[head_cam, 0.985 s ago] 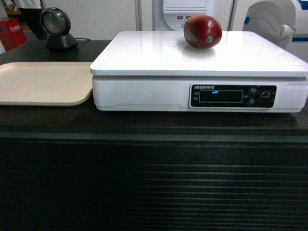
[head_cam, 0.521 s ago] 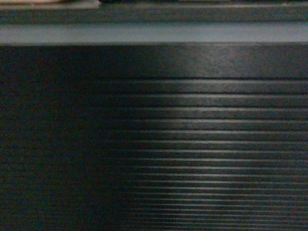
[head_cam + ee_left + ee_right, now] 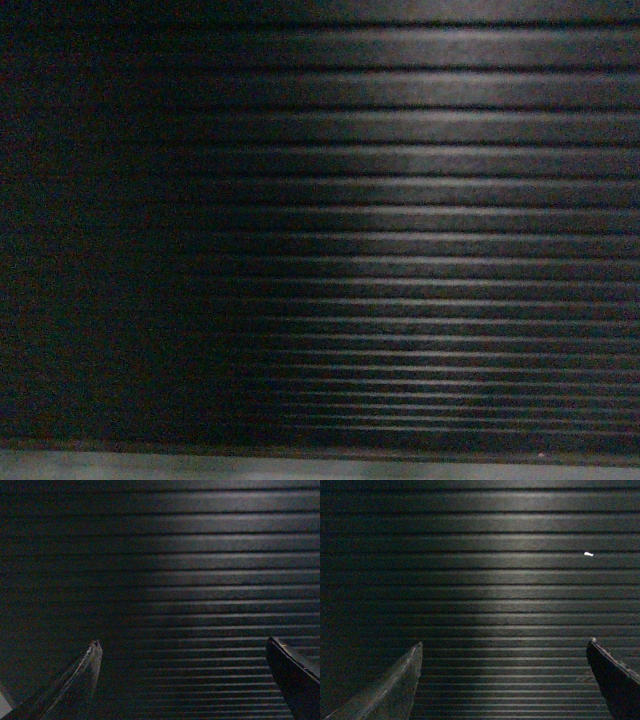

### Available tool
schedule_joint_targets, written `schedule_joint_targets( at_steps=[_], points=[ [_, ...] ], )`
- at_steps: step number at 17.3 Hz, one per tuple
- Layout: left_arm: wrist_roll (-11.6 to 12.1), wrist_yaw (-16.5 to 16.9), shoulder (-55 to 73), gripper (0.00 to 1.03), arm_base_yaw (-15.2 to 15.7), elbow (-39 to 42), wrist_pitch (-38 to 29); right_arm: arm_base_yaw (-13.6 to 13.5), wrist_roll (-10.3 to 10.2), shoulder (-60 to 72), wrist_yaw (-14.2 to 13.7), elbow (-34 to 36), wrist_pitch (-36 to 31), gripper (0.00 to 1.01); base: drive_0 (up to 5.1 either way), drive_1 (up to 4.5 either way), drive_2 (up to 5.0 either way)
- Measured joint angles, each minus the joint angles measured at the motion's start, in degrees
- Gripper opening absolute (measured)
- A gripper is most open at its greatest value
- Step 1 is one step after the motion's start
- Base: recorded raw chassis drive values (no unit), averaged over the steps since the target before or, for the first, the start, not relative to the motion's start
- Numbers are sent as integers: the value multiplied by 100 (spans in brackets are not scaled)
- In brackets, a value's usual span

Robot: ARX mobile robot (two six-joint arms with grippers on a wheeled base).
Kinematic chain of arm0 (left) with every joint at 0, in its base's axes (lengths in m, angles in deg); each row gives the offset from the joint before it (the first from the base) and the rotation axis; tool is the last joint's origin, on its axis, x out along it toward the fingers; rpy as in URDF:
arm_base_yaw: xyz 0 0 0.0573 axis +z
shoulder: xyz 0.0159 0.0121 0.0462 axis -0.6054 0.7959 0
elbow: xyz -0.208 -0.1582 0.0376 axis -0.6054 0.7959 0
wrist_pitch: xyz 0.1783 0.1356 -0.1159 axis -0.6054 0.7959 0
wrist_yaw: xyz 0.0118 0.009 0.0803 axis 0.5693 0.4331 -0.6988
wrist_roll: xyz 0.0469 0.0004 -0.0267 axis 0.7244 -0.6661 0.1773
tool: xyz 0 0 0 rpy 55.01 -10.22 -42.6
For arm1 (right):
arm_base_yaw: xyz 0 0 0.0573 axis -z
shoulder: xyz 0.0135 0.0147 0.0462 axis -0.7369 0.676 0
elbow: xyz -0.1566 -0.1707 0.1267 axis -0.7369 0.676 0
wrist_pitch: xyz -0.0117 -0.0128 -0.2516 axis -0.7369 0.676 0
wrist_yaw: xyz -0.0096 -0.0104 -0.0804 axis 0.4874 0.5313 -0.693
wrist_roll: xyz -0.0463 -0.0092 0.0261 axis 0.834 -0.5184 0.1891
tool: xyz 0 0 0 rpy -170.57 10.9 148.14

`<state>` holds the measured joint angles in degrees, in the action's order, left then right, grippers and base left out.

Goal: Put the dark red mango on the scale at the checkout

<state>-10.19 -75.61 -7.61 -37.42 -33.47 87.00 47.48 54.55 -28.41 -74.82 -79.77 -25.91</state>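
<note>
The checkout (image 3: 400, 250) fills the head view with its black, horizontally ribbed front panel; a grey strip of its base shows along the bottom edge. The dark red mango and the scale are out of view in every frame. My left gripper (image 3: 182, 645) is open, its two dark fingers wide apart with only the ribbed panel (image 3: 190, 580) behind them. My right gripper (image 3: 504, 644) is open in the same way, facing the ribbed panel (image 3: 500, 580), with nothing between its fingers.
A small white speck (image 3: 588, 554) sits on the panel in the right wrist view. A pale patch (image 3: 4, 706) shows at the lower left corner of the left wrist view. The panel stands close in front of all three cameras.
The head view has dropped: a second ago it showed the mango on the scale on the counter, half a second ago the counter's top edge, now only the ribbed front and grey base.
</note>
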Motion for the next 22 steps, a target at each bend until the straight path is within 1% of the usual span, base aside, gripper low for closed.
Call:
schedule_joint_targets(
  at_steps=[22],
  points=[
    [-4,-2,0,98,0,0,11,0,2,0,2,0,4,98,0,0,0]
  ],
)
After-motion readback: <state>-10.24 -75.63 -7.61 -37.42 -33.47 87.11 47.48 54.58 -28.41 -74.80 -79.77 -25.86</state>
